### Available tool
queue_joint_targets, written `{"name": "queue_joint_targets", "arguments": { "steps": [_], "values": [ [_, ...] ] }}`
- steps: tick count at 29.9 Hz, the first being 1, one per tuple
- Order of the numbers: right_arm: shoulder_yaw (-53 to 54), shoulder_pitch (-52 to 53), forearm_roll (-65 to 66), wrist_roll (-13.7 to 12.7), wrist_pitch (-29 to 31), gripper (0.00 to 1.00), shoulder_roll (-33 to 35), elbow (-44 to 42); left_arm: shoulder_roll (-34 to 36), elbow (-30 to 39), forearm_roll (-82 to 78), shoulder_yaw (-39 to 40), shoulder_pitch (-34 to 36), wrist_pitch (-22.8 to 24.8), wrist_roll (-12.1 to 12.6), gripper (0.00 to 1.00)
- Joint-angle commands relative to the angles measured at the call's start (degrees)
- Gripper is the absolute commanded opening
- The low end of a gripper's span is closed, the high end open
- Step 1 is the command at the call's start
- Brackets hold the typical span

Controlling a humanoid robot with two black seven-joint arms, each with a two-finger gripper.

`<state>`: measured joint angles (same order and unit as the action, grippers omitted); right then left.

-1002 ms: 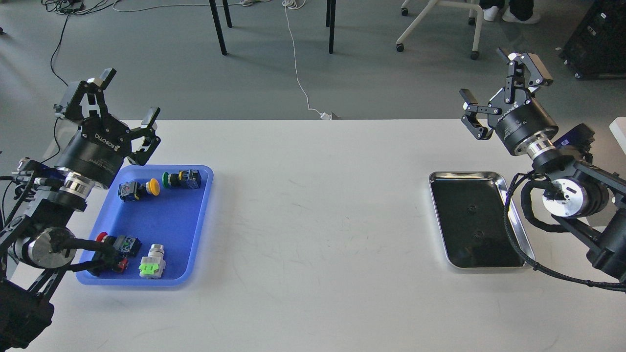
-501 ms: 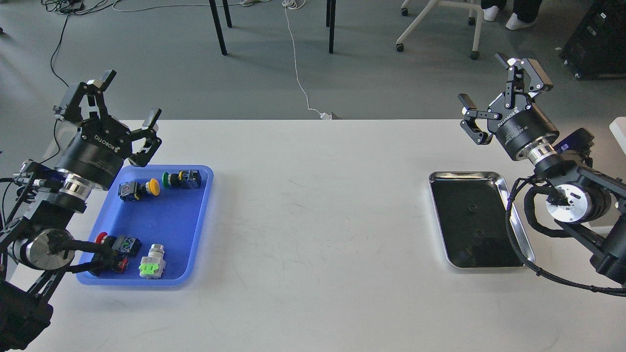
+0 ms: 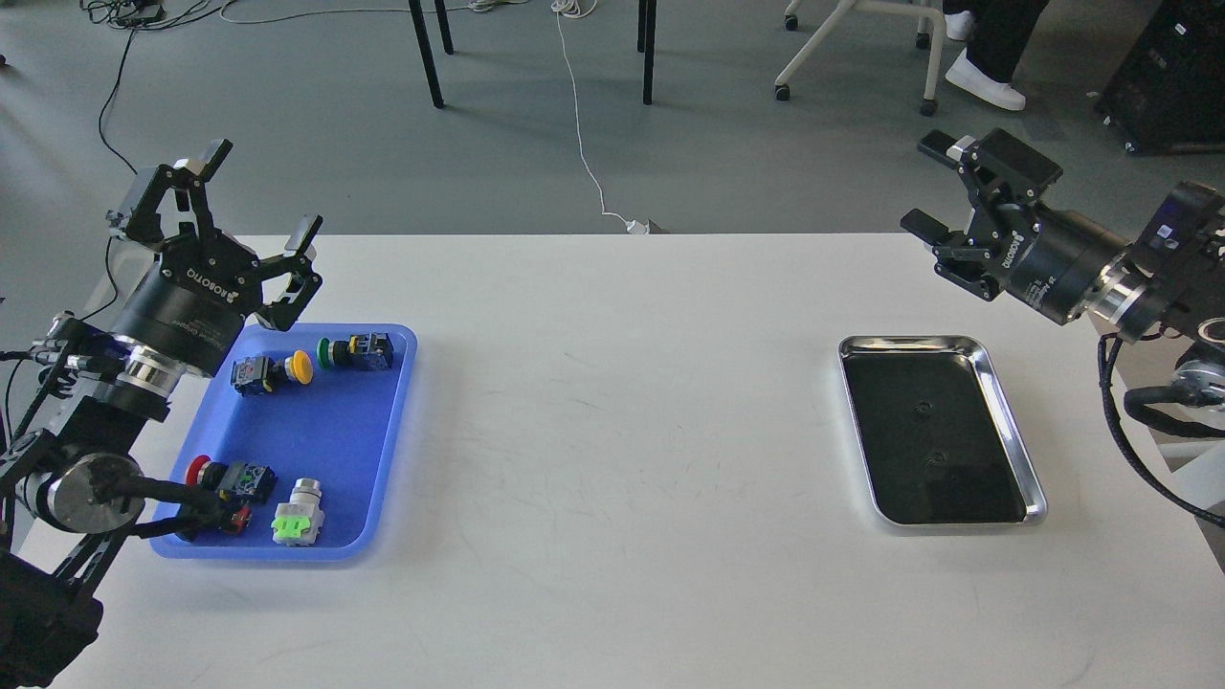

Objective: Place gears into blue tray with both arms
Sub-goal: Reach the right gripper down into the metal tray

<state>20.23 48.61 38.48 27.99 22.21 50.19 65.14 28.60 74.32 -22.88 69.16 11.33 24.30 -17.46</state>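
Note:
Two tiny black gears lie inside the steel tray (image 3: pixel 1011 402) on the right: one gear (image 3: pixel 924 409) toward the back and the other gear (image 3: pixel 936 458) nearer the front. The blue tray (image 3: pixel 316 450) sits at the left of the table, holding several push-button switches. My left gripper (image 3: pixel 258 196) hovers open above the blue tray's back left corner, with nothing between its fingers. High at the right, beyond the steel tray's back edge, my right gripper (image 3: pixel 926 187) is open and empty, pointing left.
Switches in the blue tray: a yellow-capped switch (image 3: pixel 270 370), a green-capped switch (image 3: pixel 356 351), a red-capped switch (image 3: pixel 225 478) and a grey-and-green switch (image 3: pixel 299 515). Chair and table legs stand on the floor behind the white table (image 3: pixel 622 431).
My right arm has swung to the right, turning its gripper from upward-facing to pointing left. The left gripper has shifted slightly right. Gears and trays have not moved.

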Motion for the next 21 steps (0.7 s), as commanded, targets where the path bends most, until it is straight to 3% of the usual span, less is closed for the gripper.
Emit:
{"name": "queue_joint_targets", "arguments": {
  "steps": [1, 8, 14, 21],
  "values": [
    [-5.27, 6.04, 12.90, 0.01, 1.87, 0.99, 4.91, 2.27, -0.30, 0.30, -0.23, -0.69, 0.01, 0.05, 0.05, 0.99],
    [-29.07, 25.72, 41.12, 0.01, 3.19, 0.99, 5.63, 1.57, -2.33, 0.74, -0.41, -0.78, 0.19, 0.66, 0.23, 0.99],
    [-43.59, 36.46, 47.46, 0.01, 3.19, 0.99, -1.39, -2.20, -2.68, 0.74, -0.67, -0.78, 0.10, 0.66, 0.32, 0.99],
    [-54.06, 37.79, 53.19, 0.01, -0.76, 0.96, -11.68, -11.26, -2.41, 1.17, -0.67, -0.60, -0.08, 0.67, 0.23, 0.99]
  ]
}}
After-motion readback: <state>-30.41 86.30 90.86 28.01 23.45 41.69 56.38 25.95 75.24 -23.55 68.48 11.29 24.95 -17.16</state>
